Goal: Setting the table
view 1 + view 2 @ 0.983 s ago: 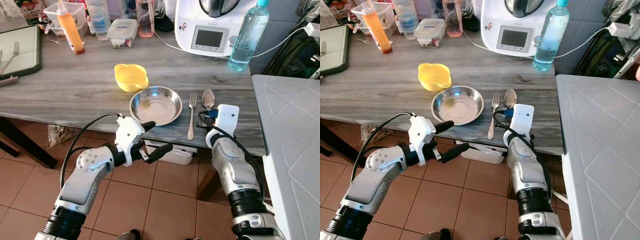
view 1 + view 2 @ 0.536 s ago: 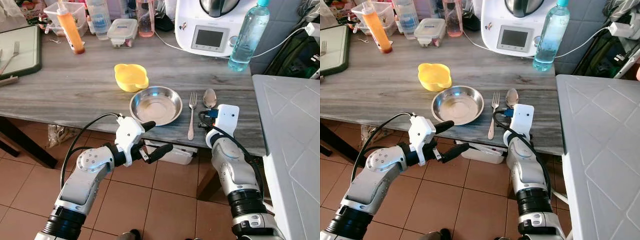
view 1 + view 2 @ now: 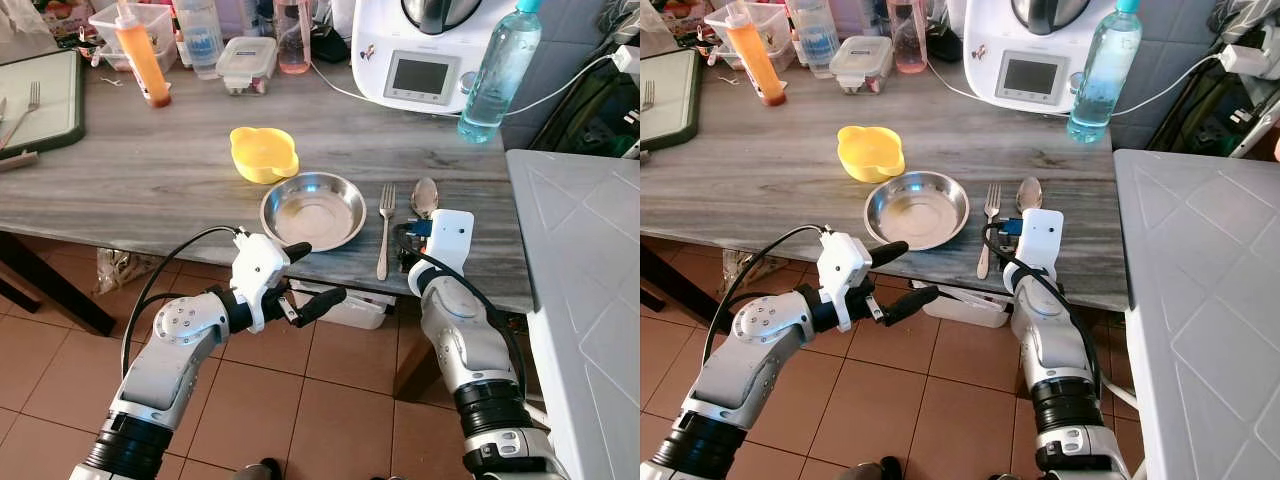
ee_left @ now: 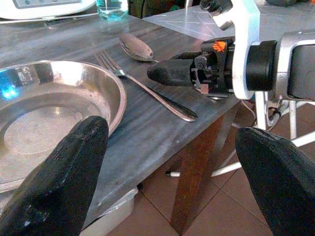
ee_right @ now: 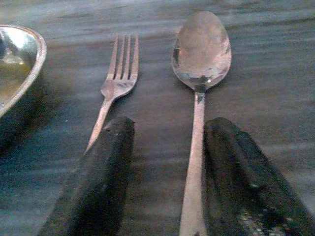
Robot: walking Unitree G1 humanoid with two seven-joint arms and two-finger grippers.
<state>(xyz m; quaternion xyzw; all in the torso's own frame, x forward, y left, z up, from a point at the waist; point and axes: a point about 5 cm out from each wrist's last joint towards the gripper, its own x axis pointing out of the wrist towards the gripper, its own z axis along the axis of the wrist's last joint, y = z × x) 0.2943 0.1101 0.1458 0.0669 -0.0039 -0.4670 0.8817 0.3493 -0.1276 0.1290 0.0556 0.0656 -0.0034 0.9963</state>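
Observation:
A steel plate (image 3: pixel 312 209) lies near the front edge of the grey wooden table (image 3: pixel 150 180), with a yellow bowl (image 3: pixel 263 153) just behind it. Right of the plate lie a fork (image 3: pixel 384 230) and then a spoon (image 3: pixel 424 197), both pointing away from me. My right gripper (image 5: pixel 170 172) is open low over the table edge, and the spoon's handle (image 5: pixel 194 162) lies between its fingers (image 5: pixel 106 182). My left gripper (image 3: pixel 315 275) hangs open and empty in front of the table edge, below the plate.
At the back of the table stand a white kitchen machine (image 3: pixel 430 50), a water bottle (image 3: pixel 495 70), an orange bottle (image 3: pixel 140 55) and plastic containers (image 3: pixel 245 62). A pale tray with a dark rim (image 3: pixel 35 100) holds another fork at far left. A white surface (image 3: pixel 580 260) flanks my right arm.
My right wrist has edged slightly left, and the spoon's bowl now sits a little further from the fork. The left arm has not moved.

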